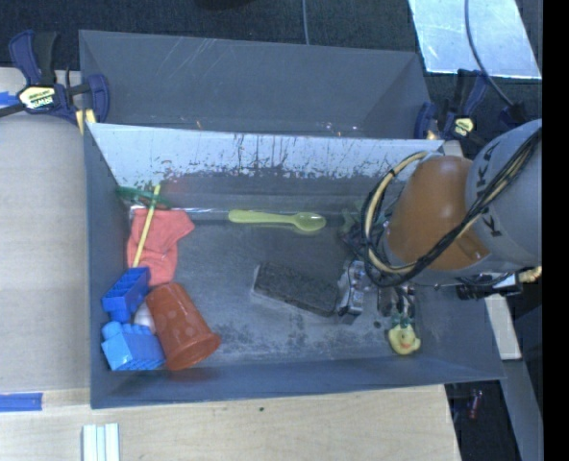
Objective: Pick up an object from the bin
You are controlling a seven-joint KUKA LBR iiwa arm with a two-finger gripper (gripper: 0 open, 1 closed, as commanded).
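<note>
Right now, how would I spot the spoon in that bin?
Start at the far wall of the grey bin. At its foot, near the middle, lies the spoon. It alone is pale yellow-green, long and slim, unlike the dark flat block nearby and the pink cloth to its left.

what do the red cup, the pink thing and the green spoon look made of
Red cup: likely plastic, smooth with a faint sheen, slightly see-through. Pink thing: looks like cloth, matte, crumpled into soft folds. Green spoon: probably plastic, one even pale green, smooth moulded shape.

Soft light, perhaps overhead; glare on bin (265,147)
</note>
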